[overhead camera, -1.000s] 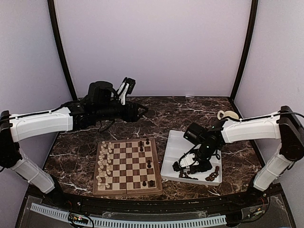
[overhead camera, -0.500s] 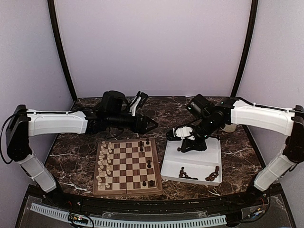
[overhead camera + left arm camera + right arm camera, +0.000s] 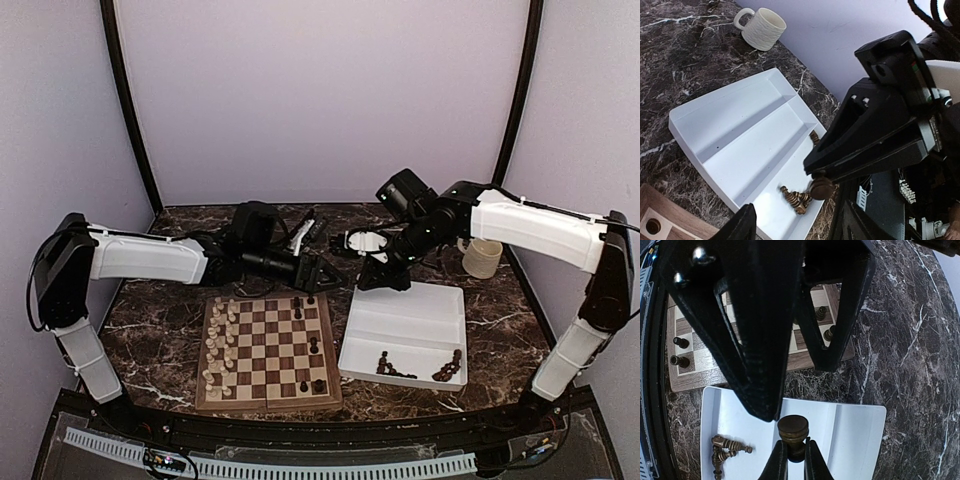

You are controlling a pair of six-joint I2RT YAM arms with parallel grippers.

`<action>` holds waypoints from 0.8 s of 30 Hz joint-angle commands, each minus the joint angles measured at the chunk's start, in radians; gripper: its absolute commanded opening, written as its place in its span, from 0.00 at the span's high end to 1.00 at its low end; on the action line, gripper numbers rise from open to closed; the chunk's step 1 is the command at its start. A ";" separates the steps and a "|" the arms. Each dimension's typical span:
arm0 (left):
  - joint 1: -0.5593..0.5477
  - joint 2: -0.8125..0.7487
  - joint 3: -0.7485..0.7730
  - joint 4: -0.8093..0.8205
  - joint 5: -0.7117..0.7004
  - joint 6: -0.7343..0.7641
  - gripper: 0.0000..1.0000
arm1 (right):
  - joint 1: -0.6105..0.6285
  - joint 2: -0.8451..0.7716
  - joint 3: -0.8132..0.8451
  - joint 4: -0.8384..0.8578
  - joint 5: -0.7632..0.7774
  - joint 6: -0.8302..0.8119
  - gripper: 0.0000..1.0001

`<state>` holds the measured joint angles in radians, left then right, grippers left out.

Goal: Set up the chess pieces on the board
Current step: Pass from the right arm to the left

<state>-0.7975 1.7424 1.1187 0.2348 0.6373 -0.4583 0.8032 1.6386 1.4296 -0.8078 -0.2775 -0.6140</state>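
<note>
My right gripper [image 3: 793, 460] is shut on the stem of a dark chess piece [image 3: 793, 432], held over the white tray [image 3: 850, 440]. In the left wrist view that dark piece [image 3: 821, 187] hangs from the right gripper just ahead of my left gripper [image 3: 800, 225], whose fingers [image 3: 745, 225] stand apart with nothing in them. From above, the left gripper [image 3: 322, 277] and right gripper [image 3: 340, 262] meet behind the board [image 3: 268, 402]. Cream pieces [image 3: 215, 345] fill the board's left columns. A few dark pieces [image 3: 313, 345] stand on its right side.
More dark pieces [image 3: 385, 366] lie at the tray's [image 3: 410, 305] near end. A cream mug [image 3: 482, 257] stands behind the tray at the back right. The left arm stretches across the marble table behind the board.
The right gripper rose out of the tray holding a dark piece and swung back-left. The left arm reached right along the board's far edge until the two grippers met.
</note>
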 commanded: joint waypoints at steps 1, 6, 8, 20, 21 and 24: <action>-0.008 0.009 0.040 0.081 0.075 -0.066 0.39 | 0.003 0.005 0.034 0.003 -0.013 0.017 0.96; -0.009 0.036 0.065 0.078 0.100 -0.076 0.44 | 0.010 0.005 0.032 0.006 -0.011 0.020 0.96; -0.011 0.047 0.079 0.073 0.109 -0.077 0.45 | 0.012 0.008 0.032 0.008 -0.011 0.024 0.96; -0.012 0.091 0.123 0.058 0.143 -0.088 0.66 | 0.013 0.009 0.040 0.013 -0.018 0.031 0.95; -0.012 0.093 0.125 0.057 0.146 -0.090 0.69 | 0.012 0.009 0.039 0.014 -0.017 0.032 0.95; -0.012 0.104 0.133 0.054 0.162 -0.099 0.75 | 0.012 0.009 0.038 0.017 -0.011 0.036 0.95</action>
<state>-0.8036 1.8378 1.2209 0.2878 0.7578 -0.5488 0.8108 1.6421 1.4441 -0.8082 -0.2802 -0.5915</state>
